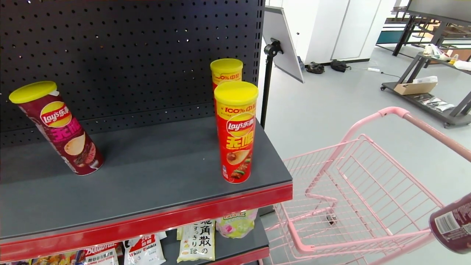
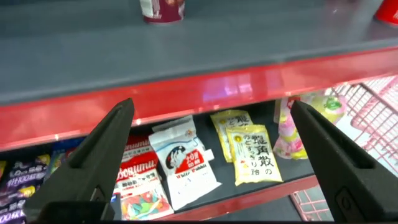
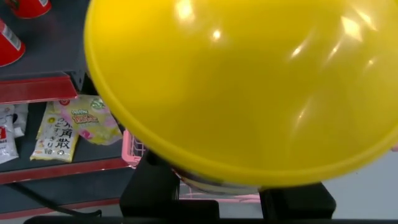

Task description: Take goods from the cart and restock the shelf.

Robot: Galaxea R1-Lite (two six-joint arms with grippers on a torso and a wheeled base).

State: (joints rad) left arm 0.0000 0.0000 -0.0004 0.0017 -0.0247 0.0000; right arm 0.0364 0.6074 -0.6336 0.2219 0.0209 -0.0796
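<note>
We are clamping our right gripper (image 3: 221, 190) fingers on a maroon chip can (image 1: 450, 228), its yellow lid (image 3: 236, 81) bulging just past them, by the pink cart (image 1: 393, 110); we are holding our left gripper (image 2: 211, 109) fingers released and spread wide; beyond their tips the shelf (image 2: 186, 50) is carrying red cans (image 1: 235, 132) and another maroon can (image 1: 55, 129), snack packets (image 2: 186, 165) lying beneath.
</note>
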